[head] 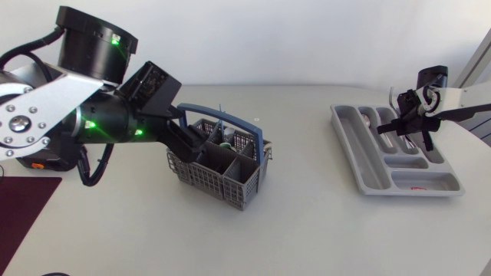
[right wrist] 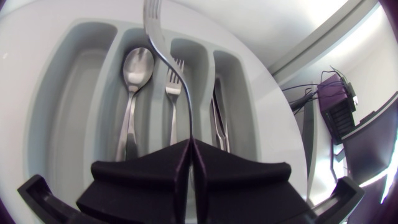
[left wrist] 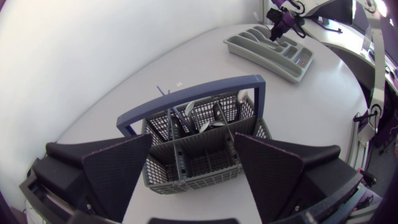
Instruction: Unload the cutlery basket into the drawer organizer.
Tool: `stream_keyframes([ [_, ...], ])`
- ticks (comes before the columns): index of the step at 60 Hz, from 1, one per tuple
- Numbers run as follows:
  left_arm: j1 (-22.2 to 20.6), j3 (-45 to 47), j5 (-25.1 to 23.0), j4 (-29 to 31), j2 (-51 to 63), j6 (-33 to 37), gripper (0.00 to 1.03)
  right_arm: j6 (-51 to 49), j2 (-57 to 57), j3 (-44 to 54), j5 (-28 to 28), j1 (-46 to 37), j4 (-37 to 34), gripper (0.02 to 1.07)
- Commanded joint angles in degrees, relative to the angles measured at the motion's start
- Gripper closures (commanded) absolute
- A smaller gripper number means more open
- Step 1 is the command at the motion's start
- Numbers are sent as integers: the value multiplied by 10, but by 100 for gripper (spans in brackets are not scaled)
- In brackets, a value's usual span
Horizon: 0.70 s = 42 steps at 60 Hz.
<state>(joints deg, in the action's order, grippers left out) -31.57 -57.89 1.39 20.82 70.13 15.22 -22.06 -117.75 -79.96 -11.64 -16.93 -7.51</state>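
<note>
The grey cutlery basket (head: pixel 222 165) with a blue handle (left wrist: pixel 186 99) stands at the table's middle. A few pieces of cutlery (left wrist: pixel 205 121) stand in its far compartments, and the near ones look empty. My left gripper (head: pixel 193 144) is open, its fingers (left wrist: pixel 118 168) spread over the basket's near end (left wrist: pixel 193 165), touching nothing that I can see. The grey organizer (head: pixel 368 165) lies at the right. My right gripper (right wrist: pixel 189 146) hangs above it, shut on a fork (right wrist: pixel 166 62) by the handle. In the organizer (right wrist: pixel 81 37) lie a spoon (right wrist: pixel 134 93), a fork (right wrist: pixel 175 93) and a knife (right wrist: pixel 217 118), each in its own slot.
A dark red mat (head: pixel 23 207) lies at the table's front left corner. The organizer (left wrist: pixel 249 46) sits close to the table's right edge, with my right gripper (left wrist: pixel 280 25) over it. Bare table spreads between basket and organizer.
</note>
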Motion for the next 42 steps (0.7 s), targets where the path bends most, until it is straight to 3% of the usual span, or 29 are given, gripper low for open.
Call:
stream_keyframes([
  [1,-2,15,-2,12,0,-3,11,17,-33,-28,-9,6,-10,101],
  [16,3,30,-2,15,-3,-3,11,26,-78,-59,-27,19,-30,97],
  [24,5,39,-2,15,-5,-1,11,30,-59,-46,-27,23,-36,61],
  [33,21,45,-2,14,-11,1,11,38,-12,-18,-27,22,-33,35],
  [36,32,49,-2,12,-17,1,11,39,9,-1,-25,22,-30,30],
  [42,46,59,-2,5,-27,2,11,36,69,50,-11,30,-15,30],
])
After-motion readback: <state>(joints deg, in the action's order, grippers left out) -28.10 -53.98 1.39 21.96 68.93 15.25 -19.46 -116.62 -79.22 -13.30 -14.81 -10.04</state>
